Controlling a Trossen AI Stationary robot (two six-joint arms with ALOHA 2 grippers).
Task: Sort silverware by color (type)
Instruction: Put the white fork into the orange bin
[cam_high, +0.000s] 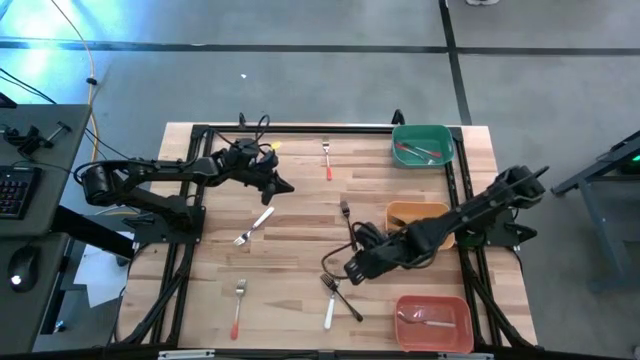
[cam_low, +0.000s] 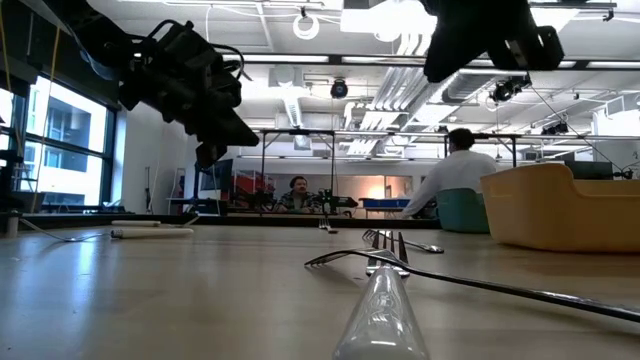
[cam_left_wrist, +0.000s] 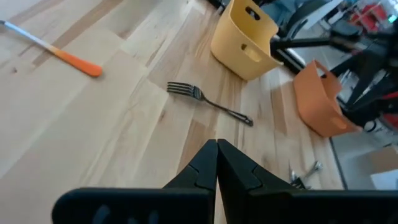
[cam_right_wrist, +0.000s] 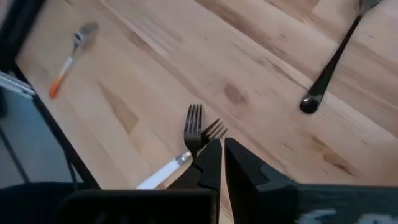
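Observation:
Forks lie scattered flat on the wooden table. Two red-orange-handled forks (cam_high: 327, 160) (cam_high: 238, 306) lie near the far and near edges. A white-handled fork (cam_high: 254, 226) lies mid-left. One black fork (cam_high: 346, 216) (cam_left_wrist: 208, 103) lies at the centre. A white-handled fork (cam_high: 328, 311) (cam_right_wrist: 164, 173) and a black fork (cam_high: 346, 299) cross near the front. My left gripper (cam_high: 287, 187) (cam_left_wrist: 217, 147) hovers shut above the table, left of centre. My right gripper (cam_high: 350, 272) (cam_right_wrist: 222, 145) hovers shut just above and behind the crossed pair.
A green bin (cam_high: 424, 131) at the far right corner holds a red-orange-handled utensil. A yellow bin (cam_high: 405, 212) sits under my right arm. A red bin (cam_high: 433, 301) at the near right holds a white-handled one. People sit in the room beyond the table.

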